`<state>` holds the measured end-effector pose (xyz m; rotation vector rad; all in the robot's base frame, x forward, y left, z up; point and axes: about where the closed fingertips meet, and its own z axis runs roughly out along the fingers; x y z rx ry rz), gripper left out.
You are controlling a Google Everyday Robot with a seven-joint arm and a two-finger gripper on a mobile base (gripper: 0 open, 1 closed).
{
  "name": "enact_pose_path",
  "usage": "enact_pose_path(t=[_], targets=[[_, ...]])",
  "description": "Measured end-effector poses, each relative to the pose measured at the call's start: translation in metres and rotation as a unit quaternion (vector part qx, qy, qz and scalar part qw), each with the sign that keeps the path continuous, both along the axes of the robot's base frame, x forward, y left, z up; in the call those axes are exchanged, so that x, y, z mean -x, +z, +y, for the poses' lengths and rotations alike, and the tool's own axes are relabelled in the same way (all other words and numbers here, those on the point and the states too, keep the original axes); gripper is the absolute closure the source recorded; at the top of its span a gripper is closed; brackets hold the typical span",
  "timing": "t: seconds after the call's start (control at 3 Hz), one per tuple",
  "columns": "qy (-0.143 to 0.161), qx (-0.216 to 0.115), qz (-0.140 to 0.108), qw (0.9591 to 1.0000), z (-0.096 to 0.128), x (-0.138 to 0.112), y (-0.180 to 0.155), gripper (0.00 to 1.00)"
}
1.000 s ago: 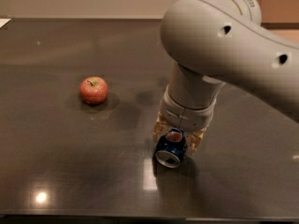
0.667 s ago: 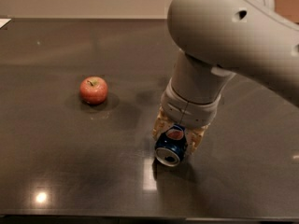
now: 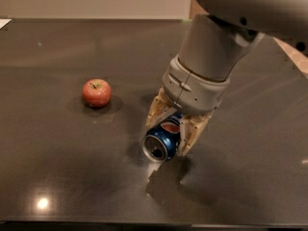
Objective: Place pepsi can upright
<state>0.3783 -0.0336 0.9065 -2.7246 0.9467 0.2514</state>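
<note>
The pepsi can (image 3: 162,139) is dark blue with a red-white-blue logo. It lies tilted on its side, its silver top facing the camera and down-left, near the middle of the dark table (image 3: 57,167). My gripper (image 3: 171,128) comes down from the upper right and is shut on the can, with one tan finger (image 3: 155,111) on its left and one (image 3: 190,133) on its right. The can seems to hang slightly above the table, with its shadow below it.
A red apple (image 3: 96,93) sits on the table to the left of the can, well apart from it. The table's far edge meets a pale wall. My large grey arm (image 3: 216,52) fills the upper right.
The gripper, with the can held in it, has shifted a little left and up, and the arm has swung and tilted. The apple has not moved.
</note>
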Motion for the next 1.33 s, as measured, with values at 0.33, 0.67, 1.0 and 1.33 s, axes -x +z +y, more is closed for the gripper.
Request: enact_pose_path(t=[0.33,0.67,1.0,1.33], targets=[[-0.085,-0.057,0.060,0.9929,0.012,-0.001,0.014,1.00],[-0.157,-0.129,0.114,0.9724,0.021,-0.002,0.025,1.00],[-0.214,-0.209,0.167,0.9395,0.029,-0.006,0.033,1.00],[-0.250,-0.278,0.210,0.9035,0.031,-0.012,0.035,1.00]])
